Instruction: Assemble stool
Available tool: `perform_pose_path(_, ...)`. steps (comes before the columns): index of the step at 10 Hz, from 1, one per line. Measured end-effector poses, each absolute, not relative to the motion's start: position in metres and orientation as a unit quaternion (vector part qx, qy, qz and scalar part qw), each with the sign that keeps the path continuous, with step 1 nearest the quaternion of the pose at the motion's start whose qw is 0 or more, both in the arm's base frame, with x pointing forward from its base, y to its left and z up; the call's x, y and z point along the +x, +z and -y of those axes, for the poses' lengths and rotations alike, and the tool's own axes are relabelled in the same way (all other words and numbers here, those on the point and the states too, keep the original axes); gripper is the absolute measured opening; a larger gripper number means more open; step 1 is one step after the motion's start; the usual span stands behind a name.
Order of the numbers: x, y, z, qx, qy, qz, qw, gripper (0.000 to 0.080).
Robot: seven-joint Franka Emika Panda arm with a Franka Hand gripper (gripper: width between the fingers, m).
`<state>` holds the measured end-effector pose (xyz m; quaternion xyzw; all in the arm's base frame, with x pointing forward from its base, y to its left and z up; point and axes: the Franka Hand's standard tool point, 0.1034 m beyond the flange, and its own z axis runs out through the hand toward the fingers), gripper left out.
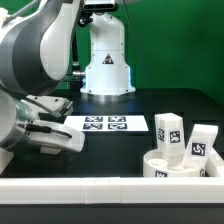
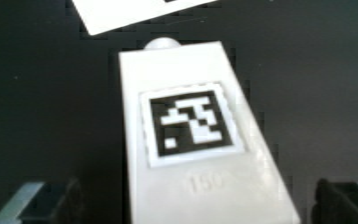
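Note:
A white stool leg (image 2: 197, 120) with a black-and-white tag lies on the black table in the wrist view. My gripper (image 2: 185, 202) is open and straddles its near end, with one dark finger (image 2: 25, 200) on each side and a gap between each finger and the leg. In the exterior view my gripper (image 1: 52, 136) is low over the table at the left, and this leg is hidden behind it. The round white seat disc (image 1: 180, 168) sits at the front right. Two tagged legs (image 1: 167, 134) (image 1: 203, 146) stand at it, one upright and one leaning; I cannot tell if they sit in sockets.
The marker board (image 1: 105, 123) lies flat on the table just past my gripper; its corner shows in the wrist view (image 2: 137, 12). The robot base (image 1: 106, 60) stands at the back. A white border rail (image 1: 90, 186) runs along the front edge.

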<state>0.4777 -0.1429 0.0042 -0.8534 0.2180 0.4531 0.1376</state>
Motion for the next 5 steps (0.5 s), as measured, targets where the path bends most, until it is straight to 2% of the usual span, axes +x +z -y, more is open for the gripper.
perform_pose_path(1, 0.4739, 0.0028, 0.1413, -0.854, 0.452, -0.219, 0.136, 0.0514)
perform_pose_path(2, 0.4714, 0.0018, 0.1402, -0.853, 0.453, -0.22, 0.136, 0.0514)
perform_pose_path(3, 0.4715, 0.0011, 0.1404, -0.855, 0.45, -0.22, 0.134, 0.0374)
perform_pose_path(4, 0.4712, 0.0012, 0.1415, -0.855, 0.45, -0.221, 0.135, 0.0335)
perform_pose_path(5, 0.4713, 0.0013, 0.1424, -0.855, 0.45, -0.222, 0.135, 0.0335)
